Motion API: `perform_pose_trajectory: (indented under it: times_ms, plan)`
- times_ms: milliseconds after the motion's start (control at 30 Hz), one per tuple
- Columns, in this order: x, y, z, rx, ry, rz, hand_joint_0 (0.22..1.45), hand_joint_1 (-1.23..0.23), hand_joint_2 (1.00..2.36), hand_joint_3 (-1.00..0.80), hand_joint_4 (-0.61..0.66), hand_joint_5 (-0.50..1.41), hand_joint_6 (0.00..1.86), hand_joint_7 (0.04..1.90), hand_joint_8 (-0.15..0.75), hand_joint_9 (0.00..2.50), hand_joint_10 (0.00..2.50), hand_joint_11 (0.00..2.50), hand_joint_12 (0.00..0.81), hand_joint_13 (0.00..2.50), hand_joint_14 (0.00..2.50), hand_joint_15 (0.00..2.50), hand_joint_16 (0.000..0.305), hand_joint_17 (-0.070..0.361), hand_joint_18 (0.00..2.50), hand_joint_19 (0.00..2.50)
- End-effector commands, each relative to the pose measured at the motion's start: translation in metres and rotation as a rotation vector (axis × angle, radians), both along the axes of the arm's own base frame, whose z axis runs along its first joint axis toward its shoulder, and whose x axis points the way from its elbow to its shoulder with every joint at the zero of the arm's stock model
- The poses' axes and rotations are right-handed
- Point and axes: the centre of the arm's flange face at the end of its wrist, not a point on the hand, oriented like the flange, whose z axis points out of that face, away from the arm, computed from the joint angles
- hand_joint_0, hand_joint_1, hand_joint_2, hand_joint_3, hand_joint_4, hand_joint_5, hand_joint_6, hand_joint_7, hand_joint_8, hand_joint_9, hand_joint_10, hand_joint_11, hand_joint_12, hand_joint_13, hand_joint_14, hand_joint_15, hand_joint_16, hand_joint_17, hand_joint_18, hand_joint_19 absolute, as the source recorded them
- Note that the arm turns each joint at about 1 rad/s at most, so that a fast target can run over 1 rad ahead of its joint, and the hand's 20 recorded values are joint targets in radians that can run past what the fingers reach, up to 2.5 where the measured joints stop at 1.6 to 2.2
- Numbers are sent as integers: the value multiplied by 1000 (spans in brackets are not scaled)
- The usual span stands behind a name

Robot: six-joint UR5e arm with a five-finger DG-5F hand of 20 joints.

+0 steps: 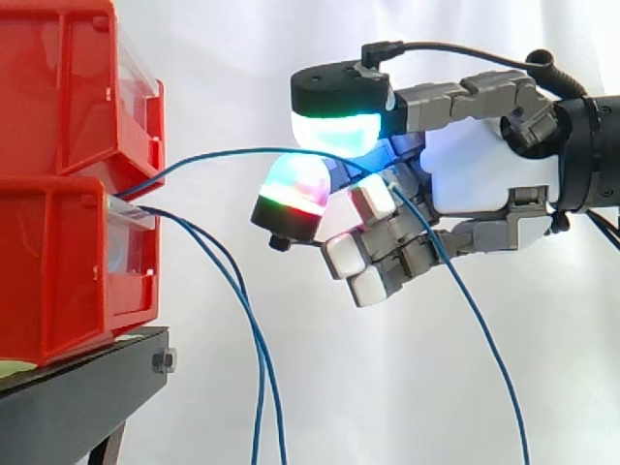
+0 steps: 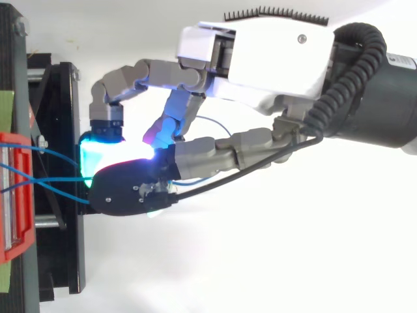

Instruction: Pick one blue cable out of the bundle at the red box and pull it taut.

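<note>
Blue cable [image 1: 232, 151] comes out of the gap between upper red box [image 1: 58, 97] and lower red box [image 1: 58, 271] at the left. It runs right in a shallow upward bow, not straight, and goes in between two glowing pads of the hand [image 1: 484, 165].

The cyan-green pad [image 1: 334, 126] under a black cap sits on top of it, and the red-green-magenta pad [image 1: 295, 189] sits just below. The cable looks pinched between them, so the grip is narrow. Right of the pinch the same cable crosses in front of the curled fingers and drops down-right to the bottom edge.

The remaining fingers are folded in toward the palm, their white tips [image 1: 346, 254] stacked below the pinch and not on the cable run from the box.

The other blue cables [image 1: 247, 310] leave the same gap and hang slack, down and right, well apart from the hand.

The hand comes in from the right at about the level of the gap between the boxes. The palm is roughly vertical and faces the side camera, the wrist level.

In the top view the hand [image 2: 260, 52] reaches left lying on its side. The two pinching pads meet just right of the black stand [image 2: 65, 261], and the held cable [image 2: 58, 178] runs straight across the stand from the red box [image 2: 13, 215] into them. Two more blue strands cross beside it.

The boxes sit on the black stand [image 1: 77, 397], with the white curtain [image 1: 387, 407] behind.
</note>
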Motion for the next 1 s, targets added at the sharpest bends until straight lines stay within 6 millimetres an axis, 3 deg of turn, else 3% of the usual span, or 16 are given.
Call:
perform_pose_trajectory:
  times_ms: [0, 133, 367, 500, 633, 767, 967]
  plan:
    - [-1, 0, 1, -3, 5, 1, 589, -734, 1015, -93, 421, 49, 505, 1208, 430, 1340, 11, 371, 436, 1067, 12, 339, 69, 156, 993, 332]
    - [-2, 0, 0, -4, 11, 1, 571, -647, 1019, -226, 354, 45, 505, 1224, 387, 1305, 12, 392, 398, 1016, 14, 368, 59, 133, 891, 395]
    - [-2, 4, 0, -6, 14, 5, 554, -590, 1013, -347, 333, 46, 505, 1225, 397, 1305, 12, 389, 402, 1015, 13, 375, 60, 135, 892, 402]
    - [-1, 5, 0, -6, 14, 5, 557, -640, 1012, -348, 285, 45, 504, 1285, 407, 1305, 13, 429, 405, 1012, 15, 376, 60, 136, 891, 394]
    - [-1, 5, 0, -5, 14, 2, 588, -722, 1017, -291, 208, 35, 529, 1472, 423, 1305, 15, 506, 409, 1011, 14, 397, 59, 133, 890, 400]
    - [-1, 7, 0, -5, 14, 2, 595, -755, 1019, -242, 204, -7, 690, 1278, 445, 1314, 20, 597, 413, 1006, 16, 402, 59, 132, 897, 399]
    - [-1, 7, 0, -6, 14, -1, 602, -769, 1020, -226, 192, -8, 718, 1277, 446, 1321, 20, 629, 416, 1005, 14, 403, 58, 131, 903, 405]
